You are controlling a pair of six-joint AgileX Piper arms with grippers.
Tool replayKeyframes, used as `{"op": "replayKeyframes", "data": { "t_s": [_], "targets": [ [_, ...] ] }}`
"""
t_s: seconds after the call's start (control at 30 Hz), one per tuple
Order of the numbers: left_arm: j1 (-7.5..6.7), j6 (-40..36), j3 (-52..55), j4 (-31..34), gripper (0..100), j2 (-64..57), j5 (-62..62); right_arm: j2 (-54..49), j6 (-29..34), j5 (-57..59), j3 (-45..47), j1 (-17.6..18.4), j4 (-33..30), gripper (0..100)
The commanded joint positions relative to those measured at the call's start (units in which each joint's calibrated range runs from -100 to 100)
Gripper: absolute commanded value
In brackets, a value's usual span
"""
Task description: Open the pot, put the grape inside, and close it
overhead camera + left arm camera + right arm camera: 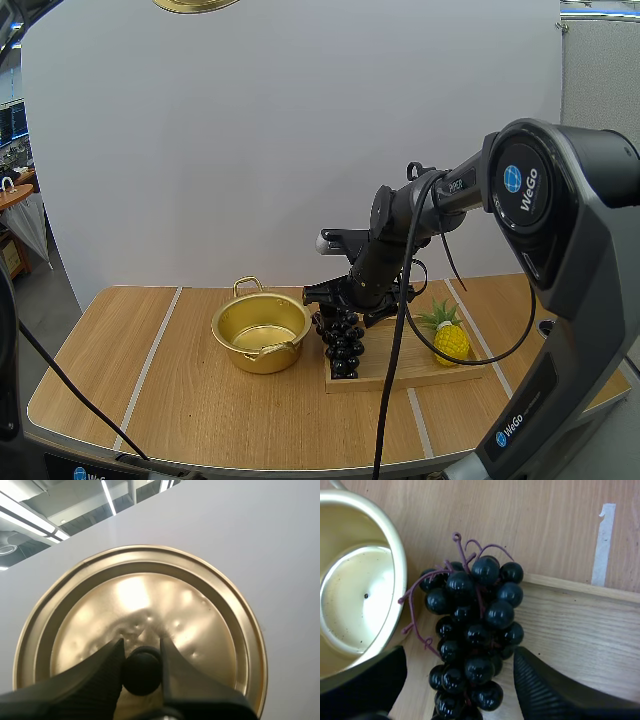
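Observation:
The gold pot [260,335] stands open on the table, its inside bare [355,580]. Its gold lid [195,5] hangs high above the table; my left gripper [141,647] is shut on the lid's black knob [142,672], with the lid's [140,615] top face beyond. A bunch of dark grapes [343,345] lies at the left edge of the wooden tray [400,375], beside the pot. My right gripper [338,308] hovers just over it, open, one finger on each side of the grapes [475,630] without pinching them.
A small yellow pineapple [450,340] stands on the right part of the tray. Pale tape lines [602,545] run across the wooden table [130,380]. The pot's rim [400,570] is close to the grapes.

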Motion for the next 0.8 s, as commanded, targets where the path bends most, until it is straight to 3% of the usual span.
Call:
{"op": "replayKeyframes", "data": {
  "t_s": [0.0,0.77],
  "targets": [
    [-0.15,-0.7,-0.5,-0.2,0,-0.4,-2.6,1.9,0.3,-2.1,-1.2,0.1,-0.5,100],
    [-0.15,-0.7,-0.5,-0.2,0,-0.4,-2.6,10.8,0.3,-8.4,-2.7,0.9,-1.5,100]
  ]
}}
